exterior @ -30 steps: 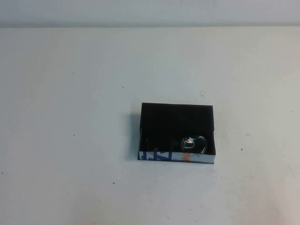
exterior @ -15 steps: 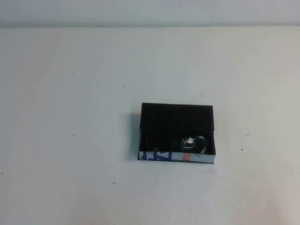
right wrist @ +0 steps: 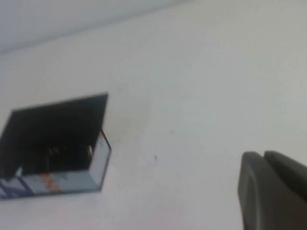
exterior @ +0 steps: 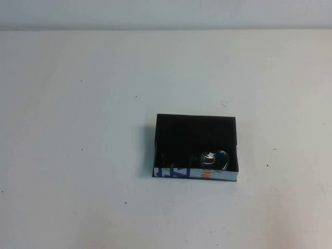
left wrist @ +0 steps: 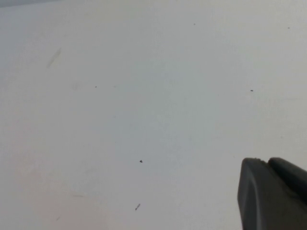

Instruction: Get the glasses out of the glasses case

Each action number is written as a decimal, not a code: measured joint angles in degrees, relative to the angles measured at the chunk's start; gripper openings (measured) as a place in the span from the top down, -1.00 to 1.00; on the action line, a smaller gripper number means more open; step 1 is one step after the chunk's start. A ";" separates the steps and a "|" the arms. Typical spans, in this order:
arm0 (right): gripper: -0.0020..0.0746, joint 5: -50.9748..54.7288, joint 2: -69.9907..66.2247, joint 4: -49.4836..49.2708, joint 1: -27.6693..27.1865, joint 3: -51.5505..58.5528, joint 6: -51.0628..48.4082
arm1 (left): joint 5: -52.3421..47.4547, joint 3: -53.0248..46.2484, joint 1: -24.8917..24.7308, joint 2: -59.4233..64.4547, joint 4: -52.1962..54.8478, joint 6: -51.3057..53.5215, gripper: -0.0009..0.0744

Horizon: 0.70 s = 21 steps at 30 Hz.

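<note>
Both grippers sit outside the high view; the left gripper point(left wrist: 273, 194) and right gripper point(right wrist: 273, 189) each show one dark finger edge, opening impossible to tell. One black glasses case point(exterior: 196, 148) with white printed side lies mid-table point(exterior: 78, 155), holding one pair of glasses point(exterior: 213, 158).

We see even, soft, bright light on the white table point(exterior: 78, 155), with almost no shadows. The glasses case point(exterior: 195, 136) interior is too dark to read, save a small glint at its four o'clock corner. The right wrist view is blurred; the left wrist view is sharp.
</note>
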<state>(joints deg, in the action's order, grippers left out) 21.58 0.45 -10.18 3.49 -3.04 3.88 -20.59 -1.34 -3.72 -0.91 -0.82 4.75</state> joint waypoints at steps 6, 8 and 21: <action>0.99 3.48 -0.38 3.25 0.00 -15.95 0.00 | 0.00 0.00 0.00 0.00 0.00 0.00 0.99; 0.99 4.46 -2.59 4.33 0.00 -20.68 0.00 | 0.00 0.00 0.00 0.00 0.00 0.00 0.99; 0.99 10.73 -29.31 -5.83 0.00 -36.66 -6.46 | 0.00 0.00 0.00 0.00 0.00 0.00 0.99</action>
<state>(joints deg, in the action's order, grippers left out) 32.31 -28.86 -16.01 3.49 -39.70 -2.58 -20.59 -1.34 -3.72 -0.91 -0.82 4.75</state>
